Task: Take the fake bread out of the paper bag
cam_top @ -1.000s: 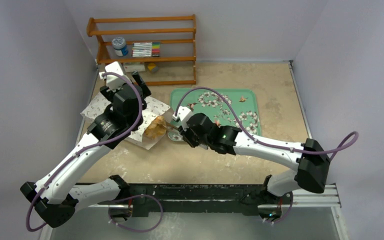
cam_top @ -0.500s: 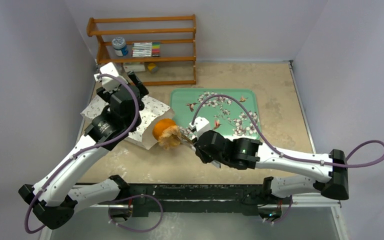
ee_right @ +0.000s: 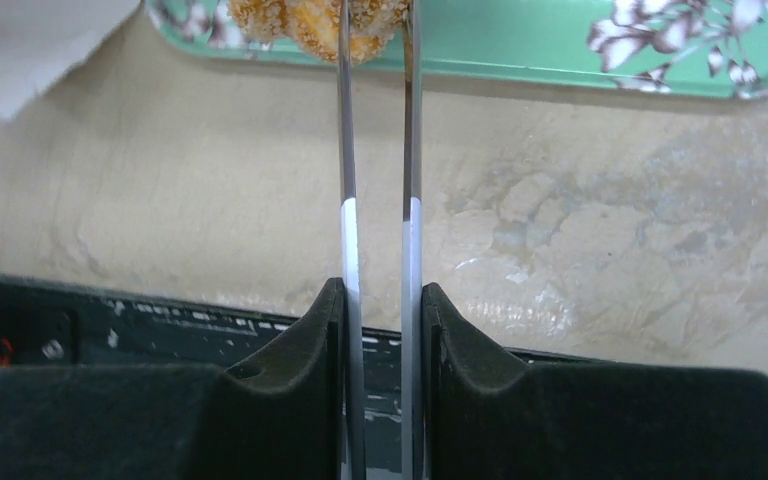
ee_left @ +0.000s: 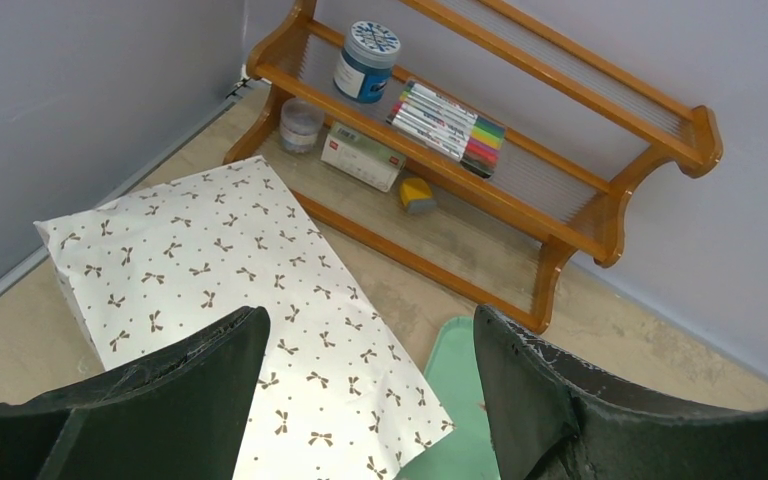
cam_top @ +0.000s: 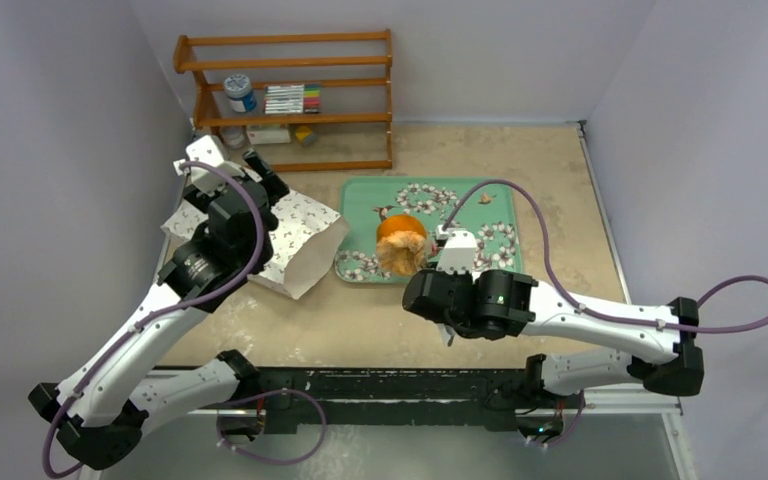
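pastry of fake bread, pinched in tongs held by right gripper, has left the paper bag and hangs over green tray's near-left corner; left gripper gapes above bag, table's left edge.

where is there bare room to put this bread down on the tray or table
Free: the right half of the tray, between the fake bread in the tongs and its right rim; the table between tray and right wall. Crowded: left, where paper bag, left arm and shelf meet.
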`<state>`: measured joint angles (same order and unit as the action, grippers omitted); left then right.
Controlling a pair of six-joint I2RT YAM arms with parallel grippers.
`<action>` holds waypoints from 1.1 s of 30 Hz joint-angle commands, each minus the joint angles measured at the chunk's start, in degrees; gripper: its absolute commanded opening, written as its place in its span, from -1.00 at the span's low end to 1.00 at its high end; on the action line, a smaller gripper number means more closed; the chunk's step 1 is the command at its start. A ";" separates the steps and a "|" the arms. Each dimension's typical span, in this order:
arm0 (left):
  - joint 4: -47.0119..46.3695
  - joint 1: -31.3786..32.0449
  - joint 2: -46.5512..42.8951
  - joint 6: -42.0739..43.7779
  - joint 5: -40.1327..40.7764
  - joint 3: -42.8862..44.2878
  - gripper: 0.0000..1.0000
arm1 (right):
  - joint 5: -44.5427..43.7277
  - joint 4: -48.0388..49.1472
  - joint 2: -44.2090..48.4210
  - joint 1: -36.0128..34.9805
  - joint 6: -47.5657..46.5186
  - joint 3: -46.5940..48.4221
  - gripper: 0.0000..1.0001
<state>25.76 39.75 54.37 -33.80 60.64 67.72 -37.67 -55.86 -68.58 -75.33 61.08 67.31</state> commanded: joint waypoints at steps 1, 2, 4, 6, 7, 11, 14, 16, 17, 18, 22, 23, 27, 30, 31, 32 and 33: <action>-1.65 -0.38 -2.06 -1.25 -0.72 -1.00 0.51 | -9.95 -9.34 2.05 -0.12 22.78 4.76 -1.00; -1.79 -0.37 -2.39 -1.31 -0.97 -1.42 0.50 | -10.23 -10.14 1.93 -0.09 25.30 5.52 -1.00; -1.85 -0.37 -2.73 -1.56 -1.62 -1.92 0.50 | -11.94 -10.36 1.14 0.28 29.70 7.37 -1.00; -1.64 -0.37 -2.86 -1.93 -2.20 -2.07 0.50 | -12.33 -10.30 -0.17 2.10 34.74 9.75 -1.00; -1.49 -0.37 -2.79 -2.23 -2.44 -2.07 0.50 | -12.25 -10.25 -0.77 3.20 37.02 11.18 -1.00; -1.05 -0.37 -3.40 -2.89 -3.65 -2.00 0.49 | -9.96 -9.88 -5.34 10.84 41.18 19.86 -1.00; -0.36 -0.37 -3.85 -3.54 -4.54 -1.79 0.48 | -8.71 -8.70 -8.83 16.70 41.82 25.95 -1.00; 0.19 -0.40 -4.00 -3.86 -4.90 -1.47 0.47 | -6.72 -5.94 -10.92 22.18 39.32 28.87 -1.00; 0.57 -0.37 -3.90 -3.98 -5.25 -1.26 0.47 | -4.21 -3.82 -11.87 25.93 37.76 29.33 -1.00; 0.74 -0.33 -3.76 -3.99 -5.54 -1.03 0.47 | -1.29 -1.34 -12.61 30.09 36.18 29.19 -1.00; 2.23 -0.30 -2.76 -3.55 -6.41 0.21 0.47 | 12.83 5.94 -14.81 43.70 35.61 25.43 -1.00; 2.49 -0.31 -2.65 -3.36 -6.46 0.54 0.47 | 15.66 7.21 -14.85 46.13 36.83 23.99 -1.00; 3.76 -0.31 -1.87 -2.64 -6.80 1.70 0.47 | 25.11 17.80 -11.49 51.01 42.89 13.72 -1.00; 4.80 -0.29 -1.35 -2.00 -6.81 2.64 0.47 | 27.92 24.47 -9.13 51.76 48.24 8.97 -1.00; 5.03 -0.28 -1.17 -1.85 -6.78 2.96 0.47 | 28.66 25.60 -8.70 51.85 49.80 8.30 -1.00; 5.33 -0.28 -1.07 -1.71 -6.82 3.22 0.47 | 29.18 26.46 -8.47 51.86 50.86 8.05 -1.00; 5.61 -0.29 -0.95 -1.66 -6.78 3.47 0.47 | 29.30 26.65 -8.35 51.91 52.06 8.21 -1.00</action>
<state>30.63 39.75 53.32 -36.58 54.17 67.88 -13.74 -40.80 -81.34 -23.20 104.97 74.74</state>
